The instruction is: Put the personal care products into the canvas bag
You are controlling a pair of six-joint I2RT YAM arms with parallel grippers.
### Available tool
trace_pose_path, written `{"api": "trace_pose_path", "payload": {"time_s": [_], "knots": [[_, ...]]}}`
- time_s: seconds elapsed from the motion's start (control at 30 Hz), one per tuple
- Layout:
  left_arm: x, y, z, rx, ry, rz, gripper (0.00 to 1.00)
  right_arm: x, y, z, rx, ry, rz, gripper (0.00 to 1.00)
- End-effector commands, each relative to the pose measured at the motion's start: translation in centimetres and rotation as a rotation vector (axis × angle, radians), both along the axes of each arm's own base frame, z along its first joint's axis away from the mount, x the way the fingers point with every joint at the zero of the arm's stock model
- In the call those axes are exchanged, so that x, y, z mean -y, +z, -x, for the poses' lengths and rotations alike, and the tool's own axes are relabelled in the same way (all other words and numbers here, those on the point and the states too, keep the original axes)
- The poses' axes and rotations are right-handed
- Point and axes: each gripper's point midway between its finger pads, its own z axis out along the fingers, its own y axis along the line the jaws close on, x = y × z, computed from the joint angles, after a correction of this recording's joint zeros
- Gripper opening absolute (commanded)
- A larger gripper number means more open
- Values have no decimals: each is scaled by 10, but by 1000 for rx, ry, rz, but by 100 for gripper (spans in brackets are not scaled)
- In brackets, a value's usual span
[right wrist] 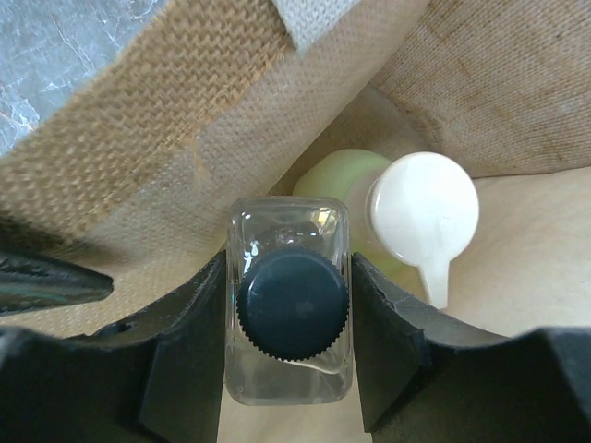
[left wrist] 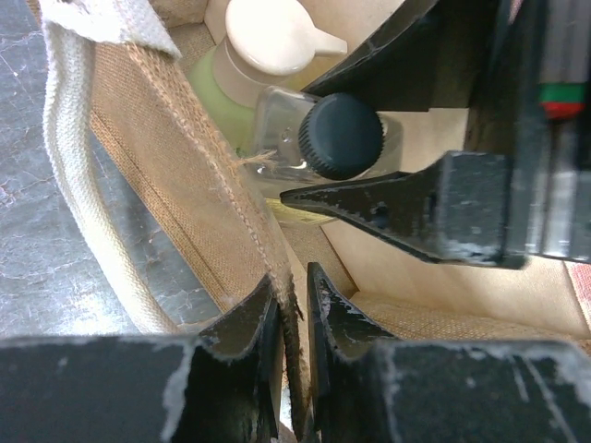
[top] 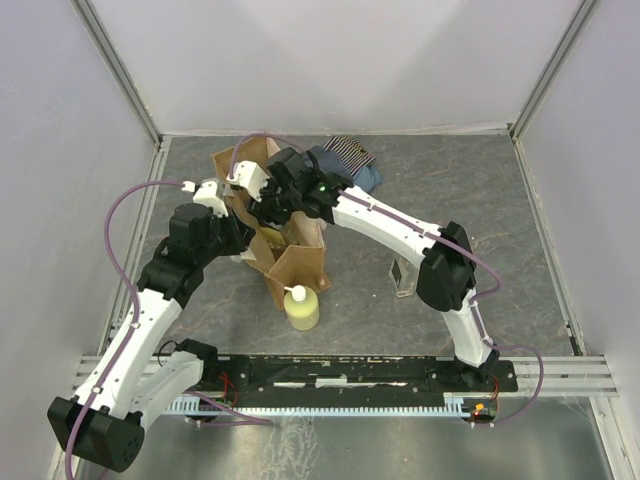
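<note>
The canvas bag (top: 300,268) stands upright on the left part of the table. My left gripper (top: 236,203) (left wrist: 292,279) is shut on the bag's woven side wall (left wrist: 199,175) at its rim. My right gripper (top: 272,208) (right wrist: 288,269) reaches down into the bag's mouth, shut on a clear square bottle with a dark cap (right wrist: 291,305) (left wrist: 342,134). Beside it inside the bag stands the green bottle with a beige cap (right wrist: 420,208) (left wrist: 277,37). Outside, the yellow pump bottle (top: 302,308) stands against the bag's near side. Another clear bottle (top: 402,275) stands to the right.
Folded blue and striped cloths (top: 345,160) lie behind the bag at the back of the table. A whitish bag handle (left wrist: 69,185) hangs outside the wall. Grey panels wall in the table on three sides.
</note>
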Motion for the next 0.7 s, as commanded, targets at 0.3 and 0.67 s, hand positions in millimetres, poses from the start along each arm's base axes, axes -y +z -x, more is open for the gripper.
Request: {"api": "trace_pose_path", "payload": {"time_s": [0.3, 0.67], "knots": [[10, 4, 1, 10, -54, 20, 22, -11, 73, -53, 216, -94, -320, 4], [11, 3, -1, 9, -55, 16, 22, 13, 80, -36, 164, -112, -272, 78]]}}
